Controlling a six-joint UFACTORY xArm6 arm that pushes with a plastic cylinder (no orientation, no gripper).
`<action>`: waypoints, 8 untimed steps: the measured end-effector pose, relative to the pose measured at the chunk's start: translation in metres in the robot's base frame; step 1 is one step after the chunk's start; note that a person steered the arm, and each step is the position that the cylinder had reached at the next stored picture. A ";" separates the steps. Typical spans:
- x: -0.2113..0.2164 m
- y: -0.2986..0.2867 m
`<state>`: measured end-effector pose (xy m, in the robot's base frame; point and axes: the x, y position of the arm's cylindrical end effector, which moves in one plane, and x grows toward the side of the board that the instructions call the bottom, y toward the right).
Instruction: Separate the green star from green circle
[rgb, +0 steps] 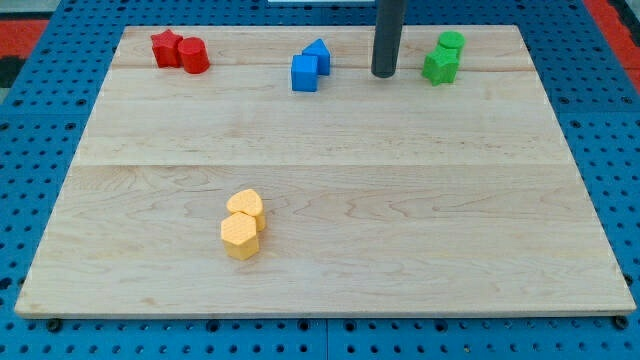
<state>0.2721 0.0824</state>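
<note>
Green star touching green circle, upper right.

Board looks like pale, smooth wood with visible grain, the green star and other blocks look like matt plastic, rod dark and matt.

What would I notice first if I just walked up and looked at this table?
Probably the dark rod coming down at the view's top, with my tip just left of the green star and the green circle, which touch each other. The blocks sit in colour pairs on the wooden board: two red ones top left, two blue ones top middle, two yellow ones alone lower left.
</note>
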 end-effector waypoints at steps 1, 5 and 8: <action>-0.051 0.049; 0.036 0.041; 0.077 -0.014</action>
<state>0.3490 0.0684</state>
